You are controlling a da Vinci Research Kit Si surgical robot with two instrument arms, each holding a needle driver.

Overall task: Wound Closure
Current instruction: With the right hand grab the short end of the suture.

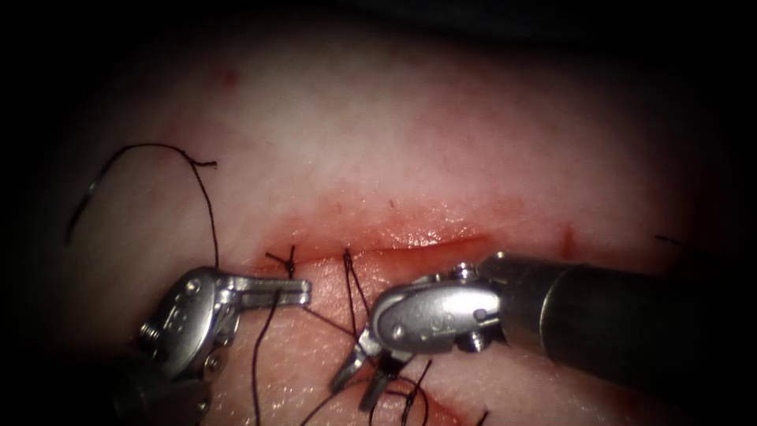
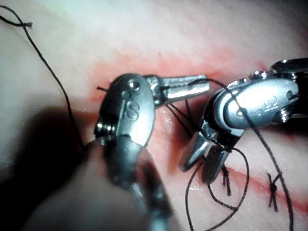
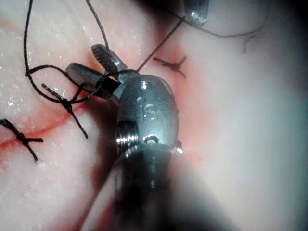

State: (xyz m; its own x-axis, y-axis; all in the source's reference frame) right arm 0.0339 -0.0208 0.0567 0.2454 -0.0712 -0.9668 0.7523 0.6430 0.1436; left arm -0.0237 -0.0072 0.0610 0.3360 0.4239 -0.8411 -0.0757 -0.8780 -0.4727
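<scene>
The tissue (image 1: 441, 134) fills the endoscope frame, its cut (image 1: 410, 251) running across the middle with red fluid (image 1: 378, 229) along it. The right gripper (image 1: 364, 380) enters from the right edge, its shaft cut off there, jaws apart and pointing down at lower centre, gripping nothing. The left gripper (image 1: 303, 292), at lower left, is clamped on the thread (image 1: 206, 207), which loops to the upper left. A tied stitch (image 1: 289, 260) sits on the cut. The needle is hard to make out.

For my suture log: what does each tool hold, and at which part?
Left tool: shut on the thread, mid-strand near the cut. Right tool: open, holds nothing.
</scene>
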